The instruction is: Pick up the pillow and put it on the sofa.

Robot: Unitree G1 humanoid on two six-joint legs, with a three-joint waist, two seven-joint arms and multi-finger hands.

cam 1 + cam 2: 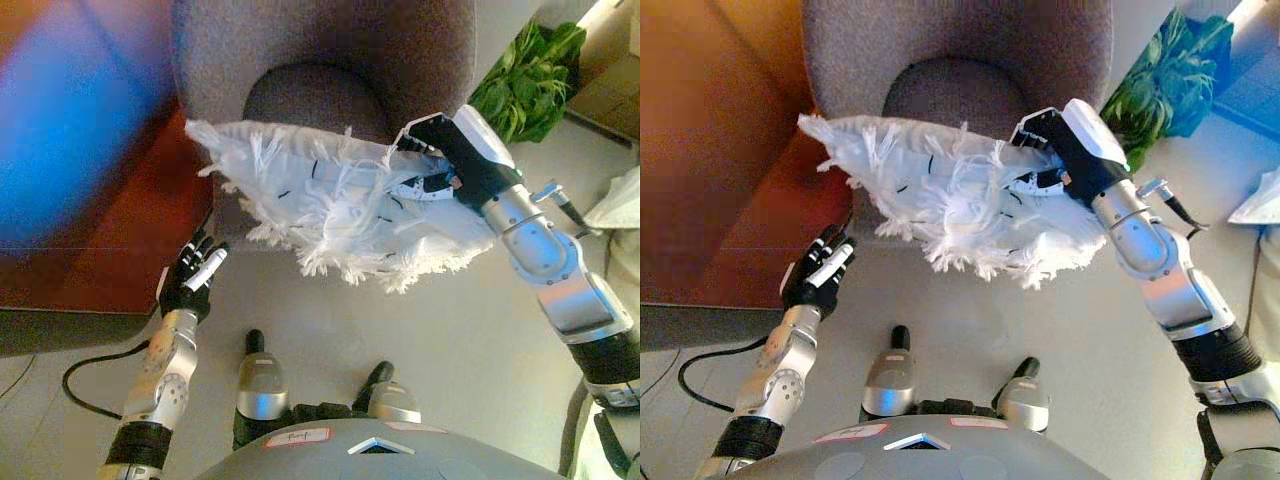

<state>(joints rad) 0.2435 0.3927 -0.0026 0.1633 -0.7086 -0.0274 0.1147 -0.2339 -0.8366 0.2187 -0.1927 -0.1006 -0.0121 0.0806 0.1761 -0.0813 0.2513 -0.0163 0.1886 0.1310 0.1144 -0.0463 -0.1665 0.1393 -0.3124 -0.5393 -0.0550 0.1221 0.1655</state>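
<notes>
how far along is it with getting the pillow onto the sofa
Done: the white fringed pillow is off the floor, gripped at its right end by the right hand. In hand: it hangs in the air just in front of the grey sofa seat. The left hand is low and holds nothing. Left: carry the pillow over the seat and release it.

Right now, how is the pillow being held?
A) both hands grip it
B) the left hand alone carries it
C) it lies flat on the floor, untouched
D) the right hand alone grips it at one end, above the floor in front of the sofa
D: the right hand is curled on the right end of the white fringed pillow, which hangs in front of the grey sofa; the left hand is apart from it, lower left.
</notes>
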